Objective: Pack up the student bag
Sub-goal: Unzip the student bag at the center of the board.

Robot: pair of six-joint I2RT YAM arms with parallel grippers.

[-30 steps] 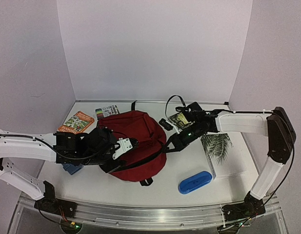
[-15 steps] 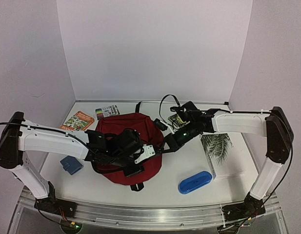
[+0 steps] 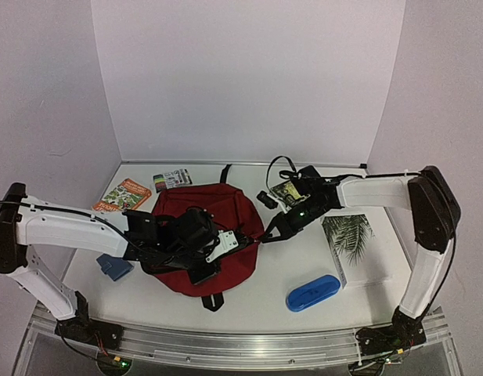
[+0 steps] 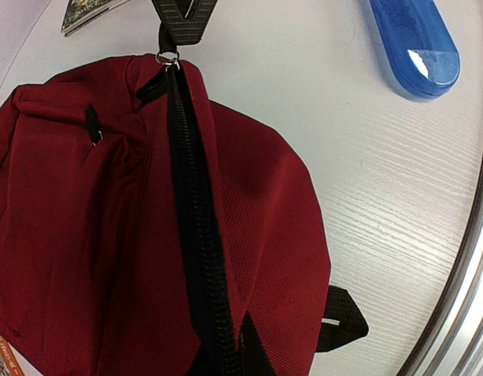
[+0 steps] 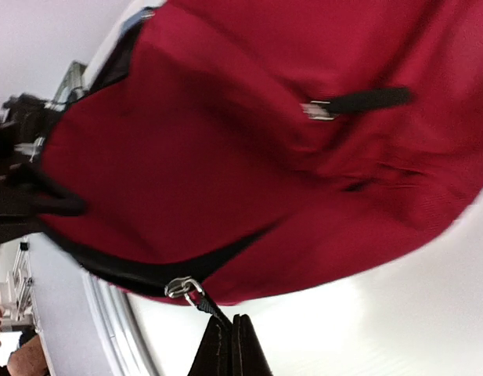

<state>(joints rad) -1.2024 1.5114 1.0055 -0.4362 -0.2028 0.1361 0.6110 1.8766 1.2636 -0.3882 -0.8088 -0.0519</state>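
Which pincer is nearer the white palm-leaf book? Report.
Right. The right pincer is between the dark red fabric backpack and the palm-leaf book; the left pincer is over the backpack, farther off.

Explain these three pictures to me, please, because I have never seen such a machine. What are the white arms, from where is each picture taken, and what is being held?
These are two robot arms, bolted at the near edge of a table. The wide picture comes from a fixed camera above and behind them. The two close pictures come from a small camera on each wrist.

In the middle lies a dark red backpack. Around it lie a blue case, an orange booklet and a palm-leaf book.

The right tool is shut on the black zipper pull at the bag's edge. The left tool is also shut. It seems to pinch the bag at its black zipper, though its fingertips hardly show.
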